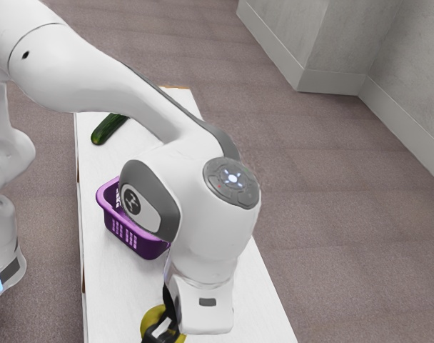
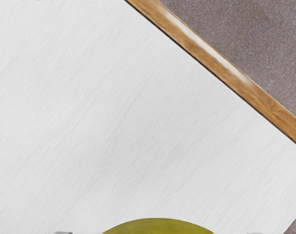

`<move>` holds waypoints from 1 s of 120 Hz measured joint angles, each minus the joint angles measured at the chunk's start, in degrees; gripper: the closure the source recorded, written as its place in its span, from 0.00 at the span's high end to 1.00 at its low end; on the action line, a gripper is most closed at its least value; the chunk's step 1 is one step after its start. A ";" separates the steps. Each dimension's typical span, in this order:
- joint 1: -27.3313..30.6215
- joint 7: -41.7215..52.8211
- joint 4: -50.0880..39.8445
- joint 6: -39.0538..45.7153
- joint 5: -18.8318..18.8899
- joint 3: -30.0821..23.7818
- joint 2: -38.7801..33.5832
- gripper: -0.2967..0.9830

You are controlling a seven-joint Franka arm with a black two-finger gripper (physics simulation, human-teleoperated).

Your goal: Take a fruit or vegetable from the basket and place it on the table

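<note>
A white, faintly grained counter (image 1: 113, 293), edged with brown wood (image 2: 213, 56), runs away from the exterior view's camera. Nearest is a rounded yellow-green fruit (image 1: 150, 320), out of the basket and near the counter's near end. The black fingers (image 1: 165, 334) are closed on it, the fruit between them; whether it touches the counter below, I cannot tell. Above them is the white arm (image 1: 203, 236), with a round dark badge (image 1: 131, 201) bearing a pale mark, no readable word, and a lit blue-white ring on its grey cap (image 1: 232, 179). Farther along, partly behind the arm, stands the purple slotted basket (image 1: 122, 230), well apart from the fruit. Beyond it lies a dark green cucumber (image 1: 106, 128). Behind are brownish carpet (image 1: 331, 207) and grey walls (image 1: 410, 64).
</note>
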 joint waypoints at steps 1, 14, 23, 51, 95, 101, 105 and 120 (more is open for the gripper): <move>-0.15 -0.02 -0.31 0.39 -0.02 0.01 0.12 0.51; 0.19 -0.27 -4.29 5.03 0.00 1.62 0.67 0.51; 4.16 -0.44 -5.23 7.52 0.28 2.81 1.36 0.50; 6.70 0.33 -1.56 11.55 0.59 3.39 7.14 0.65; -7.97 2.68 40.81 -11.32 0.42 28.12 7.69 0.74; -8.37 2.87 52.56 -20.55 0.33 34.84 7.73 0.75; -8.58 3.00 58.67 -26.31 0.31 40.07 7.67 0.75; -9.10 3.41 63.10 -43.15 2.83 54.02 4.59 0.75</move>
